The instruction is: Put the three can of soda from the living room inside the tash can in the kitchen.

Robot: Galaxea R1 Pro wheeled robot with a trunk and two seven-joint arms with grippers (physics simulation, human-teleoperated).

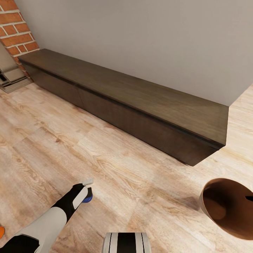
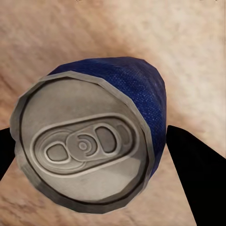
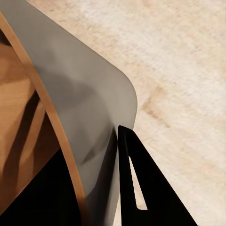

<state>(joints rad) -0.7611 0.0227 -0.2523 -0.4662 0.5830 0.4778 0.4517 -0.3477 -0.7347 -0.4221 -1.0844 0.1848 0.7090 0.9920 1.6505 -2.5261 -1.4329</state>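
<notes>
The left claw [image 1: 86,191] is hanging low over the light wood-plank floor [image 1: 116,168] at about seven o'clock in the head view, closed around the blue soda can with the grey-white pull-tab top [image 2: 89,146]. In the left wrist view the can is sitting between the two dark fingers [image 2: 197,174], its lid facing the camera. A sliver of bright orange soda can [image 1: 1,232] is showing at eight o'clock. The round tan bin with the dark brown inside [image 1: 228,207] is standing at four o'clock, near the long low dark-wood cabinet [image 1: 133,102]. The right claw [image 3: 136,188] is gripping the bin's thin wall [image 3: 89,108], one black finger [image 3: 150,188] lying against its grey face.
</notes>
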